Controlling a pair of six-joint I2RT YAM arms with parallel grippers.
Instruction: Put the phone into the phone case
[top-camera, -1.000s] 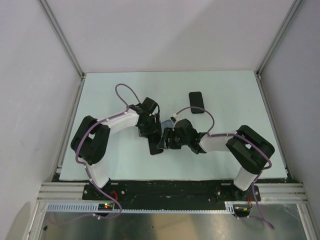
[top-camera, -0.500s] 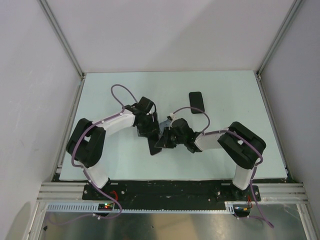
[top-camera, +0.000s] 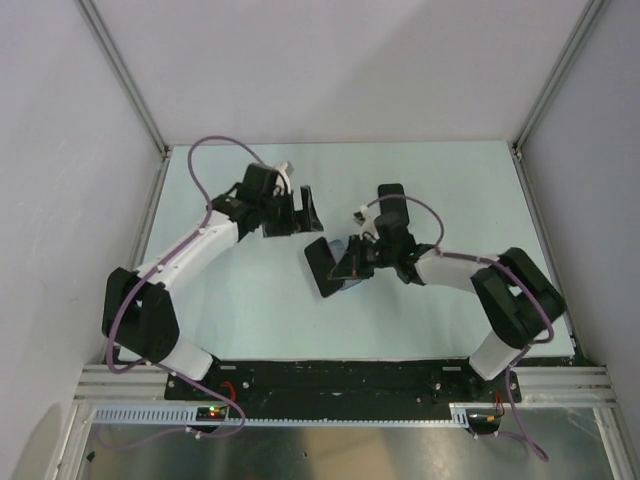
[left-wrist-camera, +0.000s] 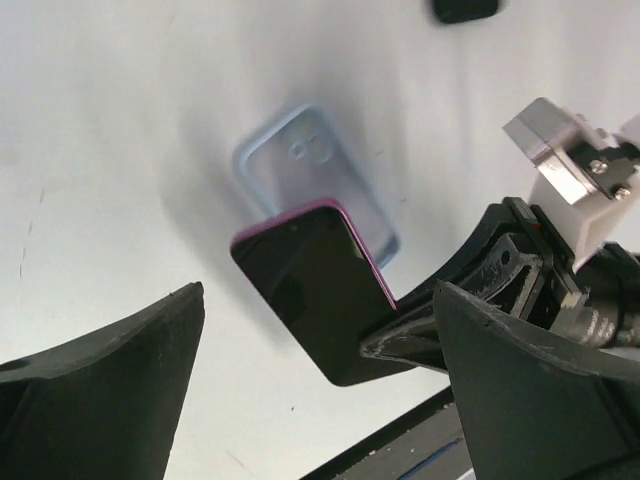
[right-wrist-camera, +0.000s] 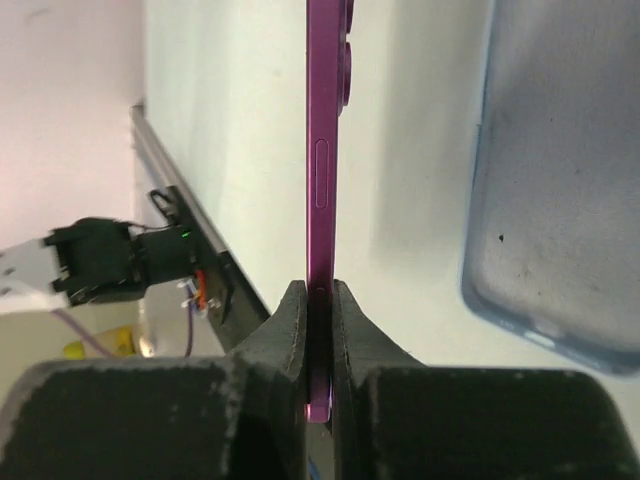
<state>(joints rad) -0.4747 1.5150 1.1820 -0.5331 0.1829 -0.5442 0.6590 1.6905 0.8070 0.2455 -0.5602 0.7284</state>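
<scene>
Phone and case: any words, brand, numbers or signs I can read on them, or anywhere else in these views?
None: no word, number or sign can be read in any view.
The phone: dark blank screen; its purple edge shows only a side button.
The case: see-through, no logo visible.
The right gripper, shut on the phone: plain black, no label.

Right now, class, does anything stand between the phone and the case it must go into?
Nothing visible does. The right tool grips the phone on edge beside the pale blue case; no object lies between them.
</scene>
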